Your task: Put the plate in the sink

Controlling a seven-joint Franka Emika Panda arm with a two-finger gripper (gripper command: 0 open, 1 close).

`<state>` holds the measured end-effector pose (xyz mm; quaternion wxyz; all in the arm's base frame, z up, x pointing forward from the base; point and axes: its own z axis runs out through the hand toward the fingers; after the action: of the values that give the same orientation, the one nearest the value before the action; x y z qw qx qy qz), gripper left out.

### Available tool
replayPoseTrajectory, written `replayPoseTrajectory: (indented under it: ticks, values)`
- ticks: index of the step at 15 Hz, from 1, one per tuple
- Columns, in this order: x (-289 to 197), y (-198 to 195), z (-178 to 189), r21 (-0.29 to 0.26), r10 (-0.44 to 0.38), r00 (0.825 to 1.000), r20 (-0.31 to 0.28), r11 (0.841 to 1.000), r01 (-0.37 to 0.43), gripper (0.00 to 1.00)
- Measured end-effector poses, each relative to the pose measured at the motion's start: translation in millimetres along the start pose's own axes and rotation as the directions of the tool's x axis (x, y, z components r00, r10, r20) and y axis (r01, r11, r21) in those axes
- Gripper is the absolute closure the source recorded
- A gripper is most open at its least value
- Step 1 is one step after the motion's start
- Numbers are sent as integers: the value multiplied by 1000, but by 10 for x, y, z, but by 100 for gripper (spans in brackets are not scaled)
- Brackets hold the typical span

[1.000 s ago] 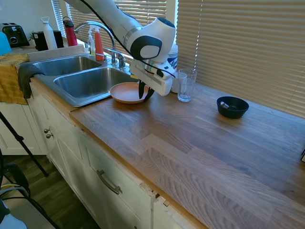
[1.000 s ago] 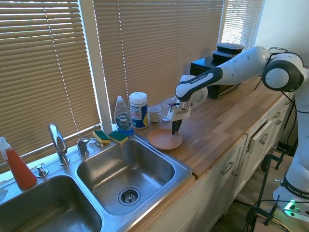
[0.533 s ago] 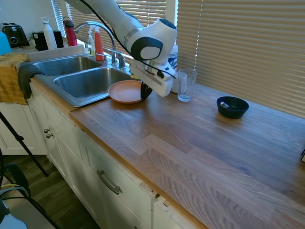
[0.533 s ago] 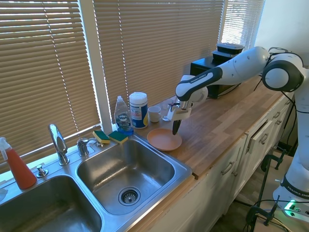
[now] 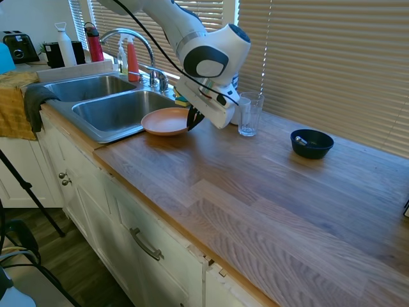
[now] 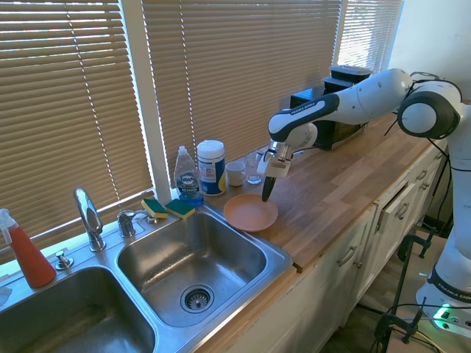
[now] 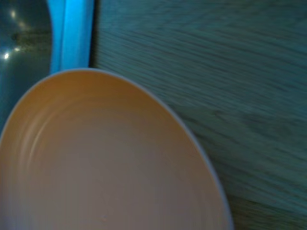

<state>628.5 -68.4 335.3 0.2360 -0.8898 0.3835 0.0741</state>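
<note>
Worktop (image 5: 268, 192): wooden butcher-block surface running from the sink on the left to the far right of the first exterior view; it carries many of the loose items.
Sink (image 6: 195, 261): stainless double basin set into the worktop, faucet at the back; the nearer basin lies just beside the plate and holds nothing visible.
Plate (image 5: 165, 121): salmon-orange, shallow; held at its right rim and apparently lifted a little off the worktop, its left edge reaching over the sink's rim. It is not yet in the basin.
End effector (image 5: 193, 119): dark fingers pressed together on the plate's right rim, pinching it at one edge only.
Drinking glass (image 5: 250, 114): clear, upright, just right of the arm's wrist.
Blue bowl (image 5: 311, 143): dark, well apart to the right, clear of the path.
Sponges (image 6: 169, 208): two, on the sink ledge behind the basin.
Risk, grip: an edge pinch on a smooth, wide plate may let it pivot or slip, dropping it hard onto the steel.
Risk, clearance: the plate's low edge could catch the sink rim if carried across without more lift.
</note>
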Motion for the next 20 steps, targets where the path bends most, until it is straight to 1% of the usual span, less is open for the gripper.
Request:
replayPoseTrajectory:
  ticks: [2, 3, 5, 8, 11, 13, 15, 17, 20]
  values:
    - [-196, -229, -77, 5, -31, 999, -9, 1000, 31, 100]
    - [-353, -390, -98, -1, -45, 999, -14, 999, 45, 100]
    - [-736, -802, -58, -30, -66, 997, -30, 997, 65, 100]
    - [-1301, -1469, 166, -81, -101, 993, -61, 992, 96, 100]
    - [-1658, -2011, 592, -150, -131, 986, -102, 982, 115, 100]
    - [-1709, -2256, 943, -200, -141, 982, -128, 973, 114, 100]
    - [-1662, -2393, 1244, -249, -150, 979, -138, 962, 113, 100]
    - [-1581, -2458, 1490, -293, -150, 978, -142, 951, 103, 100]
    - [-1449, -2426, 1928, -348, -136, 983, -126, 934, 85, 100]
